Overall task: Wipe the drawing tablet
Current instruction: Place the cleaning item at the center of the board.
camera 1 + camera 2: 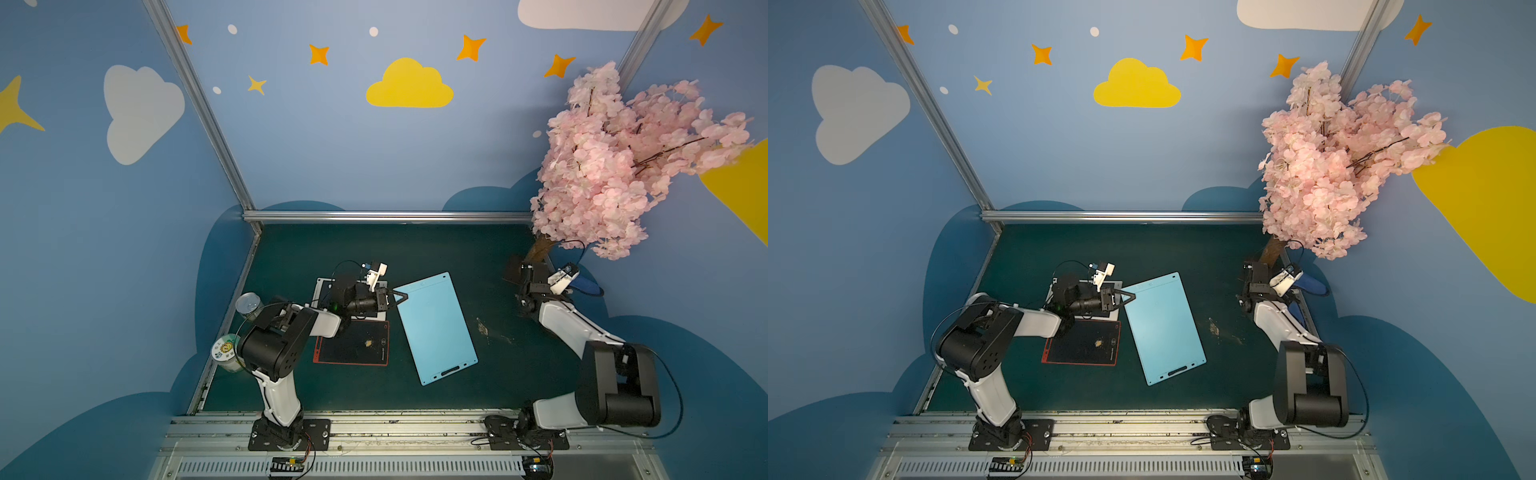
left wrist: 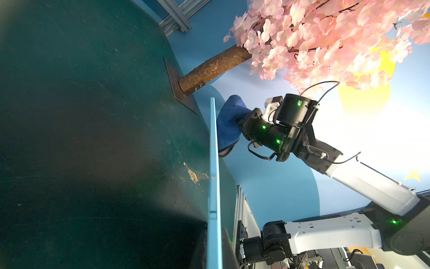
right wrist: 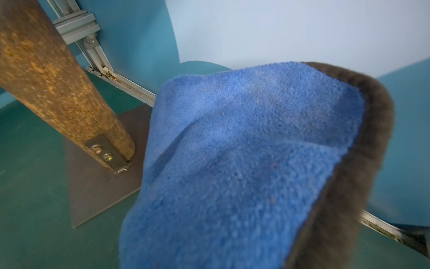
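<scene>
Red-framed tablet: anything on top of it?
A small yellowish smudge sits on the dark screen of the red-framed tablet. The left arm hangs over its far left corner, so that part of the screen is hidden.

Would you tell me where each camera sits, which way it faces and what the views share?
Top views: high above the arms' bases, looking down over the green table; left arm, right arm; left gripper holds the light blue drawing tablet.
Left wrist: on left arm, looking along the tablet's edge at the right gripper clamping the blue terry cloth.
Right wrist: on right arm, close on the cloth near the brown tree trunk; gripper unclear.
Wrist views share cloth and trunk.
</scene>
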`<state>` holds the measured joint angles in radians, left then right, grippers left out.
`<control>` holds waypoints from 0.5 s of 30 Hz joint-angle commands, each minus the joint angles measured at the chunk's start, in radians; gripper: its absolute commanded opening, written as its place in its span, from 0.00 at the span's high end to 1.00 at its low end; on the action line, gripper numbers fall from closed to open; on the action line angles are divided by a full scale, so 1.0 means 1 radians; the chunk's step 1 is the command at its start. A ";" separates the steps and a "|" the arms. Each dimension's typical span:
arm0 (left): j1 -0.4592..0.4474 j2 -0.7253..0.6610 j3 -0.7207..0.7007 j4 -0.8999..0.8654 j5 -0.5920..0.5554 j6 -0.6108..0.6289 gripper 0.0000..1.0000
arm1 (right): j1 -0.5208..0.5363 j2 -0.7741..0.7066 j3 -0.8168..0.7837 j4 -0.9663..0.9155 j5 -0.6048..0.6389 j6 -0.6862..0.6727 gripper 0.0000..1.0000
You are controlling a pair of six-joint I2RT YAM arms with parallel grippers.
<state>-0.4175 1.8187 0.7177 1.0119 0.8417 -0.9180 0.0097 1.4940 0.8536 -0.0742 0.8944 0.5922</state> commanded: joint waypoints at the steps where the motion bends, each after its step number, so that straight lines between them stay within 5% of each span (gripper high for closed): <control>1: -0.002 -0.001 0.013 0.054 0.026 -0.009 0.97 | -0.024 0.050 0.045 0.044 -0.034 -0.036 1.00; 2: -0.002 -0.001 0.012 0.052 0.025 -0.008 0.97 | -0.036 0.059 0.051 0.065 -0.074 -0.064 0.99; 4: -0.002 -0.006 0.011 0.048 0.025 -0.007 0.97 | -0.056 0.076 0.063 0.089 -0.179 -0.112 0.51; 6: -0.002 -0.006 0.012 0.048 0.025 -0.006 0.97 | -0.057 0.076 0.084 0.038 -0.175 -0.084 0.17; 9: -0.001 -0.009 0.012 0.045 0.025 -0.005 0.97 | -0.053 0.056 0.086 0.012 -0.207 -0.091 0.07; 15: -0.001 -0.010 0.012 0.040 0.025 0.001 0.97 | -0.010 -0.048 0.057 -0.036 -0.278 -0.123 0.06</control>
<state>-0.4171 1.8187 0.7177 1.0119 0.8421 -0.9199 -0.0212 1.5303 0.9154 -0.0704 0.6662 0.4892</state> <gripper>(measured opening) 0.074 0.939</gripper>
